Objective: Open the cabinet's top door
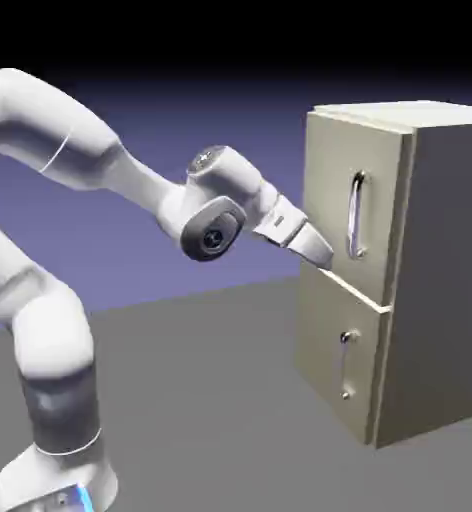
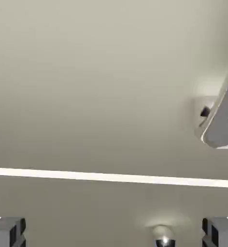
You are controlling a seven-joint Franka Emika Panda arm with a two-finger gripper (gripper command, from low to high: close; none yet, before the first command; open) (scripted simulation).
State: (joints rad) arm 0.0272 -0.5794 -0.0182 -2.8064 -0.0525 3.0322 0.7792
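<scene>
The cabinet [image 1: 440, 280] stands at the exterior view's right, beige in front and grey on its side. Its top door [image 1: 330, 190] carries a long arched silver handle [image 1: 357, 215] and looks shut. My gripper [image 1: 325, 258] hovers close to the door's lower left corner, left of and below the handle. In the hand view the top door [image 2: 96, 82] fills most of the picture, and the handle's end [image 2: 222, 120] shows at the right edge. My gripper [image 2: 113, 234] is open with nothing between its wide-set fingertips [image 2: 7, 231].
A bright seam [image 2: 111, 177] separates the top door from the lower panel [image 1: 325, 345]. That panel has a small thin handle [image 1: 348, 365], whose knob [image 2: 163, 236] shows at the hand view's bottom. The grey floor [image 1: 210, 400] stretches in front of the cabinet.
</scene>
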